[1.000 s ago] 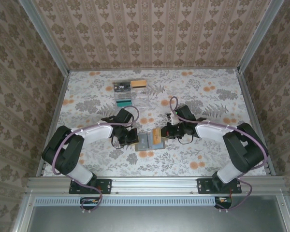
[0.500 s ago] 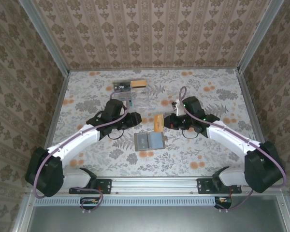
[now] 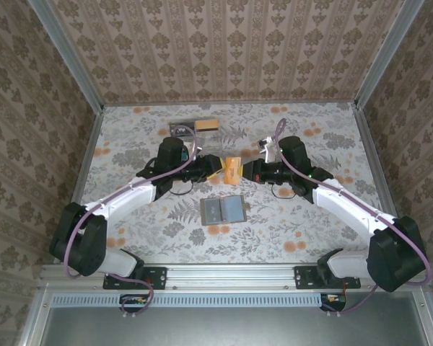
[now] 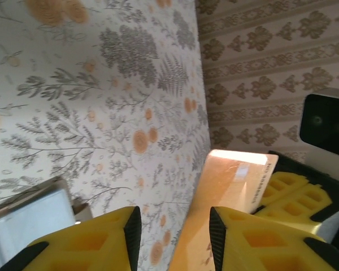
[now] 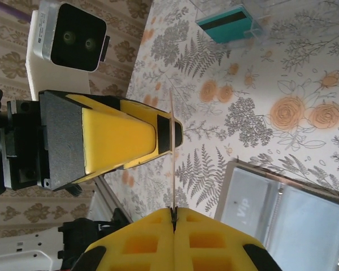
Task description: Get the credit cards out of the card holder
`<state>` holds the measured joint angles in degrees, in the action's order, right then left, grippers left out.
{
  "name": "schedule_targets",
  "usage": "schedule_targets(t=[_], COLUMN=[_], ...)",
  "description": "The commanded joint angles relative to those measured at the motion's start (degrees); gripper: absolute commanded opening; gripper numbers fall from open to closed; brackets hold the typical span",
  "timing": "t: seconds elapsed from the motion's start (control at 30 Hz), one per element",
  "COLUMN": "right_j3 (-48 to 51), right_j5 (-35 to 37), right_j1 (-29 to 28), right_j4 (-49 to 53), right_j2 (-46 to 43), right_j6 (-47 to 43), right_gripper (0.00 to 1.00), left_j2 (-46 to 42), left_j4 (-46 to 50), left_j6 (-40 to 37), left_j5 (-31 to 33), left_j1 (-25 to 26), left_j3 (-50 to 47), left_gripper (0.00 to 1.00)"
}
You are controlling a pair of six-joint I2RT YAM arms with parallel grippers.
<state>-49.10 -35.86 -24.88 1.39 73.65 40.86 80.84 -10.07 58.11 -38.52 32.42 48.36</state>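
An orange credit card (image 3: 233,170) hangs in the air above the table's middle. My right gripper (image 3: 247,171) is shut on its right edge; in the right wrist view the card (image 5: 172,152) stands edge-on out of the shut right gripper (image 5: 173,212). My left gripper (image 3: 216,171) is open around the card's other end. In the left wrist view the card (image 4: 237,180) lies along the right finger (image 4: 254,237), with a gap to the other finger. The card holder (image 3: 224,210) lies open and flat on the table, nearer the arms, and its grey pocket faces (image 5: 282,217) show.
A clear plastic tray (image 3: 202,148) with several cards stands at the back, just behind the left gripper; a teal card (image 5: 229,22) lies in it. Floral table surface (image 3: 310,223) stretches to the right and front, with patterned walls all round.
Both grippers rose from the card holder and moved toward the back. The right gripper carried the orange card out of the holder. The left gripper opened and closed in around the card.
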Motion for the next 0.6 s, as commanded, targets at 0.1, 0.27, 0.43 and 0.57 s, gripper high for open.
schedule_targets(t=[0.1,0.27,0.43,0.57], right_j3=[-0.69,-0.39,0.78,1.42], right_j5=[-2.83,-2.73,-1.98,-1.95], right_j1=[0.36,0.45,0.63,0.71], right_j4=[-4.37,-4.38,-4.76,-5.02], right_j2=[-0.77,-0.94,-1.22,-1.4], right_j6=[2.72,2.73,3.04,3.17], right_gripper=[0.0,0.0,0.0,0.0], left_j2=[0.22,0.05,-0.86,-1.54], left_j4=[-3.48,-3.59,-3.19,-2.28], left_j6=[1.22,1.22,0.81,0.02], left_j5=[-3.59,-3.97,-3.98,-3.76], left_j1=[0.96,1.69,2.11,2.63], left_j3=[2.15,2.27,2.24,2.76], left_gripper=[0.34,0.28,0.07,0.0])
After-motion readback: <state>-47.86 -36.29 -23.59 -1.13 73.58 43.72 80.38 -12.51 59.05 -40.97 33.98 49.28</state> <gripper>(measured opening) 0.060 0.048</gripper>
